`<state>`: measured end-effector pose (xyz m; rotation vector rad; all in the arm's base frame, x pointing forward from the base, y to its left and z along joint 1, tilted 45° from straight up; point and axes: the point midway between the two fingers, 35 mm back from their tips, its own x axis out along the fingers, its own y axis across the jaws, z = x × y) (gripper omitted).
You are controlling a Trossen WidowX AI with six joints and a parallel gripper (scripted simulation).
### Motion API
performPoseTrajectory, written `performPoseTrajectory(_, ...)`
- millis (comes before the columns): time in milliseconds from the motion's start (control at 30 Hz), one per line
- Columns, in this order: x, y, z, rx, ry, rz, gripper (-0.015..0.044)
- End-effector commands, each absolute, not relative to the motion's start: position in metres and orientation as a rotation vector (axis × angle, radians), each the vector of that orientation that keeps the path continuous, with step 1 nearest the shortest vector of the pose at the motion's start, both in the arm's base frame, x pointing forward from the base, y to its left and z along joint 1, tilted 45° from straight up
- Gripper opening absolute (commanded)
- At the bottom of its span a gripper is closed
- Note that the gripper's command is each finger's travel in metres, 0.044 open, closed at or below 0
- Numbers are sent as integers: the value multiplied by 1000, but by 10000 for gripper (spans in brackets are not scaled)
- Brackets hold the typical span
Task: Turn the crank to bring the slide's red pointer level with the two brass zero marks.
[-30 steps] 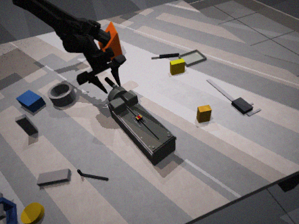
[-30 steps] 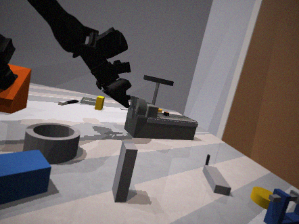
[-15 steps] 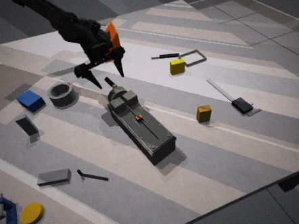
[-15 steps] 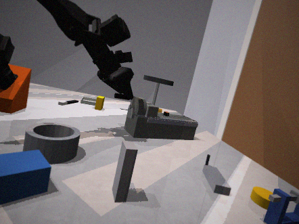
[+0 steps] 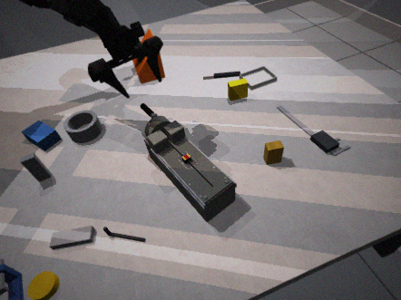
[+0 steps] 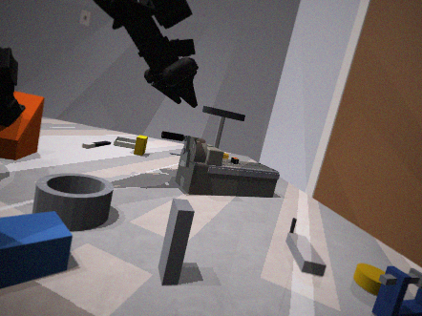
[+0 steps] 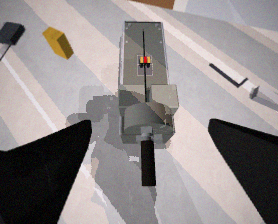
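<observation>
The grey machine (image 5: 196,171) (image 6: 239,184) (image 7: 131,42) has a slotted top and a round crank hub (image 7: 142,116) at one end. The black crank handle (image 5: 146,110) (image 6: 172,136) (image 7: 148,162) sticks out from the hub. The red pointer (image 5: 186,157) (image 6: 235,160) (image 7: 145,60) sits in the slot. In the wrist view it looks level with the brass marks (image 7: 141,60) on both sides; a tiny offset cannot be told. My gripper (image 5: 144,89) (image 6: 187,104) (image 7: 150,124) is wide open and empty, above and clear of the handle, its fingers on either side of it in the wrist view.
A grey ring (image 5: 83,134) (image 6: 72,209), blue block (image 5: 42,135) (image 6: 33,245) and upright grey block (image 5: 36,167) (image 6: 177,242) stand left of the machine in the top view. An orange block (image 5: 147,70) stands behind the gripper. Yellow blocks (image 5: 238,90) (image 5: 273,152) stand right.
</observation>
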<state>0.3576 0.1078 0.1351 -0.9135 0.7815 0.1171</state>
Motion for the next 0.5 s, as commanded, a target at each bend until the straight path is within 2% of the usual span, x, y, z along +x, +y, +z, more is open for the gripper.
performPoseTrajectory(0, 368, 111, 137, -898, 785, 83, 440)
performPoseTrajectory(467, 438, 138, 130, -803, 751, -75, 440)
